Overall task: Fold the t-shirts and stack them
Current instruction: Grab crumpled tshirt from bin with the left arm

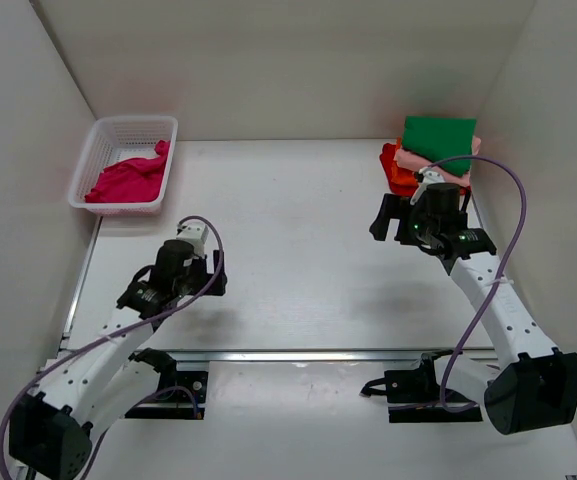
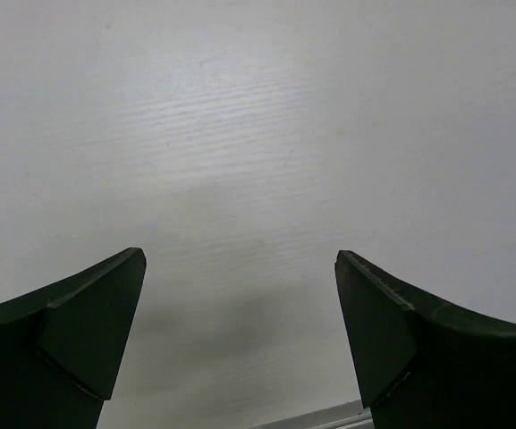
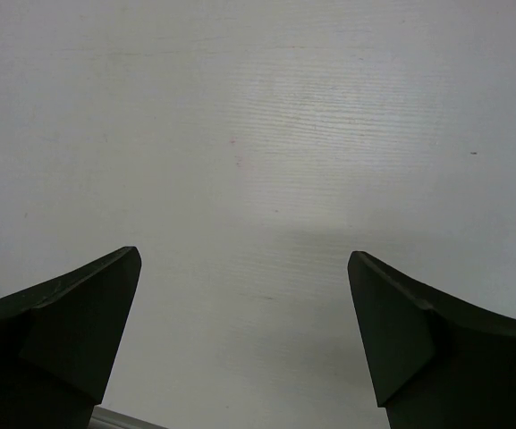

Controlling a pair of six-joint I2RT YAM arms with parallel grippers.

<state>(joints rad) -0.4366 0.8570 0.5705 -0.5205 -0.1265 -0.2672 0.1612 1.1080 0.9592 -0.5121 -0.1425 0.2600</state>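
Magenta t-shirt (image 1: pixel 128 180), white mesh basket (image 1: pixel 86 165)

The loose t-shirt (image 1: pixel 128 180) lies in the basket (image 1: pixel 86 165) back left, folded stack (image 1: pixel 436 148) back right.

White arm links (image 1: pixel 498 310), black joints (image 1: pixel 438 215) — looping lilac cables (image 1: pixel 519 195), black wedge-shaped end effector fingers (image 2: pixel 61 340)

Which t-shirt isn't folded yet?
The magenta-pink cloth t-shirt crumpled in the white plastic mesh basket; the others lie folded in a stack far right.
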